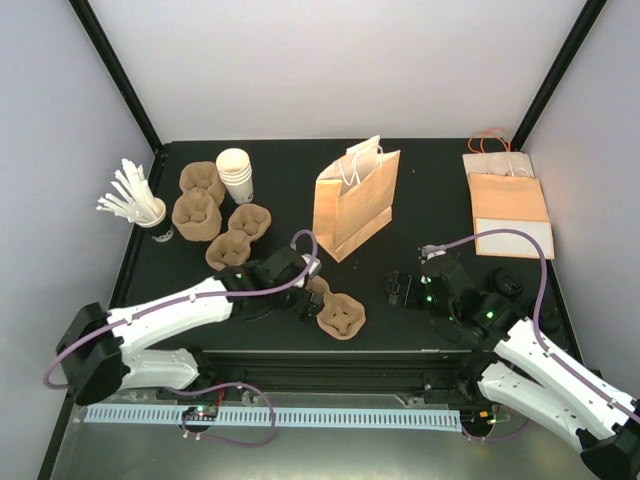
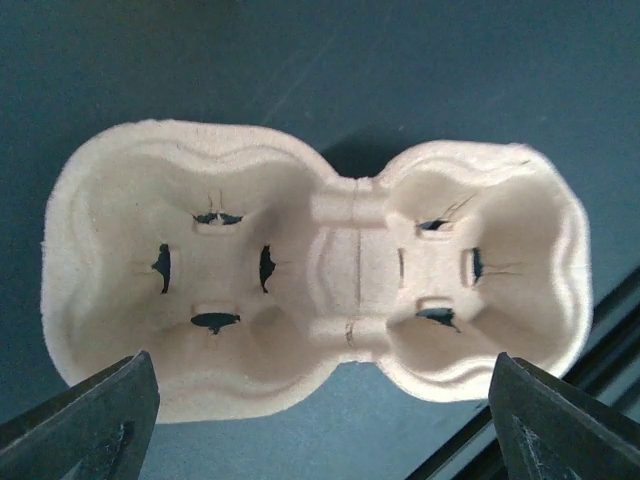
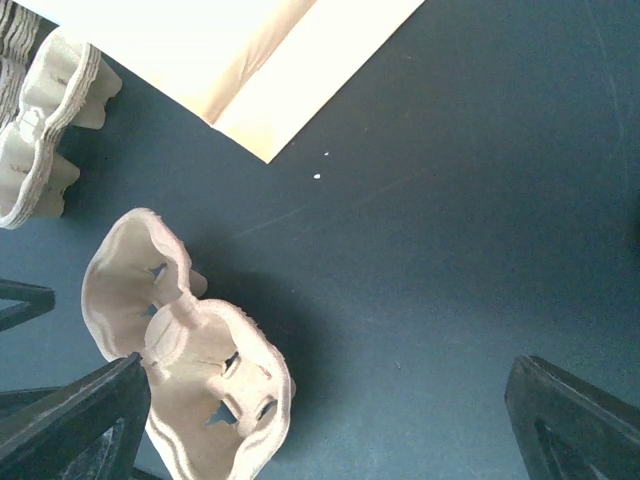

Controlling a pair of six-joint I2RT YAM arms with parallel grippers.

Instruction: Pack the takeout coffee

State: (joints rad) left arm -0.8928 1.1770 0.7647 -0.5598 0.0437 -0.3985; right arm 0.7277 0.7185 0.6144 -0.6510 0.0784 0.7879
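The takeout coffee is out of view in all three frames. A brown paper bag [image 1: 355,200] stands upright and open at mid-table; its lower corner [image 3: 260,60] shows in the right wrist view. A two-cup pulp carrier [image 1: 338,315] lies near the front edge. My left gripper [image 1: 306,292] is open just left of it. In the left wrist view the carrier [image 2: 315,270] lies just beyond the gripper [image 2: 325,440], with nothing between the fingers. My right gripper [image 1: 400,290] is open over bare mat, right of the carrier [image 3: 190,370], and holds nothing [image 3: 320,430].
Stacked pulp carriers [image 1: 215,215] sit at the left, also seen as a stack [image 3: 40,130] in the right wrist view. A stack of lidless white cups [image 1: 236,175] and a dark cup of white stirrers [image 1: 148,212] stand nearby. Flat paper bags [image 1: 508,200] lie at the back right.
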